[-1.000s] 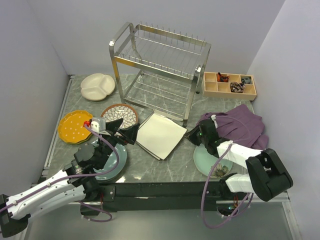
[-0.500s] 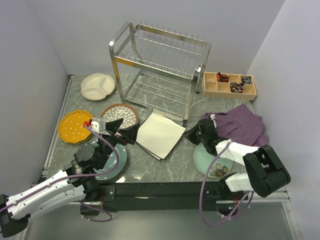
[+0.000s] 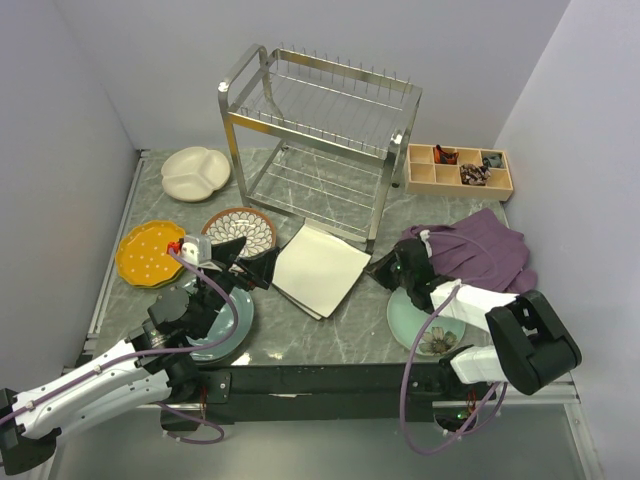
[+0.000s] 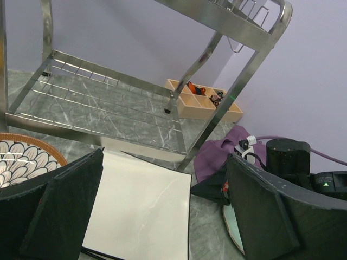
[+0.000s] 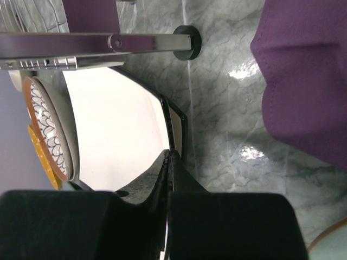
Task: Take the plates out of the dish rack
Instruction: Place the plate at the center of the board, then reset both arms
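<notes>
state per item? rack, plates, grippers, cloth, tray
dish rack: upright, no plates
cream divided plate: flat on table
orange dotted plate: flat
brown petal plate: flat
white square plate: flat, stacked
grey-blue plate: flat, partly covered
pale green plate: flat, partly covered
left gripper: open, empty
right gripper: shut, empty
purple cloth: crumpled
wooden tray: some compartments filled, others empty

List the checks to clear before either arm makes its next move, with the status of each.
1. The dish rack holds no plates on either tier: ok.
2. The left gripper is open and empty: ok.
3. The right gripper is shut on nothing: ok.
4. The right gripper is clear of the white square plate: cannot tell, its tips sit right at the plate's edge.
5. The green plate lies flat: ok.
</notes>
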`<state>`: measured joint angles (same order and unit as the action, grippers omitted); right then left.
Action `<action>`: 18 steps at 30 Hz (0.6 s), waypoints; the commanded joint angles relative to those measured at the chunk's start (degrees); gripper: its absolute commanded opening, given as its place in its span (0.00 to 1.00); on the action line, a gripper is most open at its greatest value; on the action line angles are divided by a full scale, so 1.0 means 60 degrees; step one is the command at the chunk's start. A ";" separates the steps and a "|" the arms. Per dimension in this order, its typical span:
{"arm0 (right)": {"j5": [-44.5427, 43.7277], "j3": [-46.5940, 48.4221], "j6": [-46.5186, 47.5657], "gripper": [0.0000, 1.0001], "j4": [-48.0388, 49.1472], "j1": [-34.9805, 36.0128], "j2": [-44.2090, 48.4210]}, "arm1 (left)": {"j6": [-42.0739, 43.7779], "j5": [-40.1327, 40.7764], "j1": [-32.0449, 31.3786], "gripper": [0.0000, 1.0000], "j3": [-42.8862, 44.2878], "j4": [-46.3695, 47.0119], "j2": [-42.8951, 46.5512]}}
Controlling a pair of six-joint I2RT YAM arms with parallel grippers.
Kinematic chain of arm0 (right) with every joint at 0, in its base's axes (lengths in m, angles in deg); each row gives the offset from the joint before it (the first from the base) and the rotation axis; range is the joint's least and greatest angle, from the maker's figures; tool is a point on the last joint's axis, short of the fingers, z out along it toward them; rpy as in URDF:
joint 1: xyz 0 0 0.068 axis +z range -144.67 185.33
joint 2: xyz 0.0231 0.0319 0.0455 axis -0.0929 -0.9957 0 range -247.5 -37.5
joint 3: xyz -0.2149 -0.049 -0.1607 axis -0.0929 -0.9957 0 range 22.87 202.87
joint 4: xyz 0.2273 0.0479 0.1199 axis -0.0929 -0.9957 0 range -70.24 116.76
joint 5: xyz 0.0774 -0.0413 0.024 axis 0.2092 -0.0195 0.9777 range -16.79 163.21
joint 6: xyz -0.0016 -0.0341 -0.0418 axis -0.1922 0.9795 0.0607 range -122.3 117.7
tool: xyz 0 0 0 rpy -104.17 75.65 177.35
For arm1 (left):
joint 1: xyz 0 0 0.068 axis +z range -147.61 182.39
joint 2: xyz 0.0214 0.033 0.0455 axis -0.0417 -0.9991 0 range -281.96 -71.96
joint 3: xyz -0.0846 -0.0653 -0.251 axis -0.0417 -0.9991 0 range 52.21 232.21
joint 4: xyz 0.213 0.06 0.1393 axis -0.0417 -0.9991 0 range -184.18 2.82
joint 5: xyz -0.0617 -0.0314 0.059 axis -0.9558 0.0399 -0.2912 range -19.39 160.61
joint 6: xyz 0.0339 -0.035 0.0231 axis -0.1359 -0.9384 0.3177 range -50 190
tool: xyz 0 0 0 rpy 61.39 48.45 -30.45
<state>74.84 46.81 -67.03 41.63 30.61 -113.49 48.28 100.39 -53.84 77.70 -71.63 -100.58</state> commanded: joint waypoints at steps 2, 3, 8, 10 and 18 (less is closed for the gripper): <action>-0.0256 -0.0108 -0.0447 0.00 0.0450 0.0254 0.0184 | 0.0133 -0.0056 -0.0033 0.99 0.0028 0.0235 0.0068; -0.0257 -0.0123 -0.0534 0.00 0.0480 0.0298 0.0198 | 0.0133 -0.0056 -0.0033 0.99 0.0028 0.0235 0.0068; -0.0476 -0.0254 -0.0696 0.00 0.0436 0.0430 0.0315 | 0.0118 -0.0071 -0.0033 0.99 0.0028 0.0221 0.0097; -0.0433 -0.0270 -0.0682 0.00 0.0364 0.0474 0.0417 | 0.0133 -0.0042 -0.0048 0.99 0.0013 0.0235 0.0141; -0.0493 0.0608 0.0678 0.16 -0.2066 0.0606 0.3517 | 0.0104 -0.0377 -0.0062 0.99 0.0086 0.0206 0.0083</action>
<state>73.14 46.12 -68.54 35.55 33.56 -103.06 48.28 100.26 -53.90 77.70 -71.67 -100.27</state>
